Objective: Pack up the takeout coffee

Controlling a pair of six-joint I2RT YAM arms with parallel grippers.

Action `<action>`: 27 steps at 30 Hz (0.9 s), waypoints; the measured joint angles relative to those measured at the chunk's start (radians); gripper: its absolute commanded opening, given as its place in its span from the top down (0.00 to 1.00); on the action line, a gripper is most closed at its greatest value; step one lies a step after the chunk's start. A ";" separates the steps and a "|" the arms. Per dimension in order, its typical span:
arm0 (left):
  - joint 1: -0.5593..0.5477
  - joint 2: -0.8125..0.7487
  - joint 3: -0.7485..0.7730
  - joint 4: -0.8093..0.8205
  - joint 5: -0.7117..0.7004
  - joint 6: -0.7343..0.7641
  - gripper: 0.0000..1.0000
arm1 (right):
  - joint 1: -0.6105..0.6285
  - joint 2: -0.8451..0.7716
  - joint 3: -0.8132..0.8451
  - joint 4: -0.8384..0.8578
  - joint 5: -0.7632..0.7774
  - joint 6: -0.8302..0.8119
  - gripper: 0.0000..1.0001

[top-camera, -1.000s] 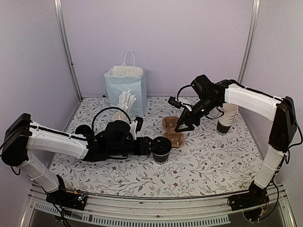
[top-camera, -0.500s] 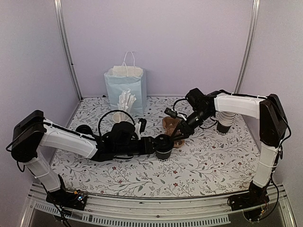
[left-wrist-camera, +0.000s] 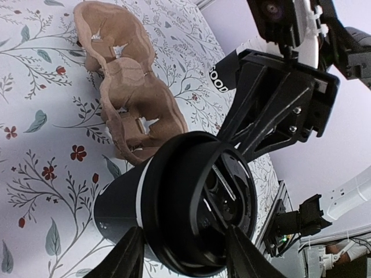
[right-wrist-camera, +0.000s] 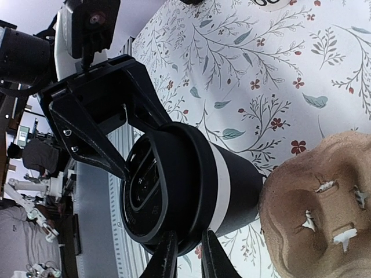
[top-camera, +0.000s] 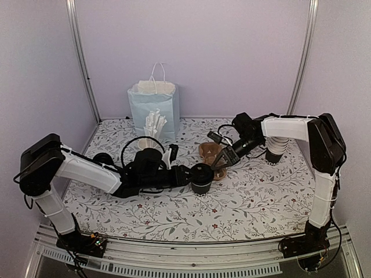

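Observation:
A black paper cup with a black lid (top-camera: 200,178) stands on the table, touching the near end of the brown two-hole carrier (top-camera: 210,152). My left gripper (top-camera: 196,177) is part open around the cup from the left. In the left wrist view its fingers (left-wrist-camera: 130,255) flank the lidded cup (left-wrist-camera: 185,214), with the carrier (left-wrist-camera: 127,98) behind. My right gripper (top-camera: 222,164) reaches in from the right over the carrier. In the right wrist view its nearly closed fingers (right-wrist-camera: 167,256) straddle the rim of the cup's lid (right-wrist-camera: 156,185).
A pale blue paper bag (top-camera: 153,104) stands at the back, with a white cup of straws (top-camera: 152,128) in front of it. A stack of mostly white cups (top-camera: 276,146) stands at the right. A dark round object (top-camera: 104,159) lies by the left arm.
My right gripper has come down and left from above the carrier to the cup's lid. My left gripper has carried the cup slightly right, up against the carrier.

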 measured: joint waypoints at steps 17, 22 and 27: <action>0.041 0.048 0.009 0.026 0.068 -0.090 0.60 | -0.017 0.034 -0.015 0.025 -0.046 0.096 0.96; 0.041 0.025 0.011 0.008 0.071 -0.050 0.58 | -0.017 0.033 -0.016 0.024 -0.078 0.066 0.91; 0.037 -0.010 0.011 -0.038 0.075 0.036 0.55 | 0.002 0.019 -0.044 0.009 -0.104 -0.008 0.80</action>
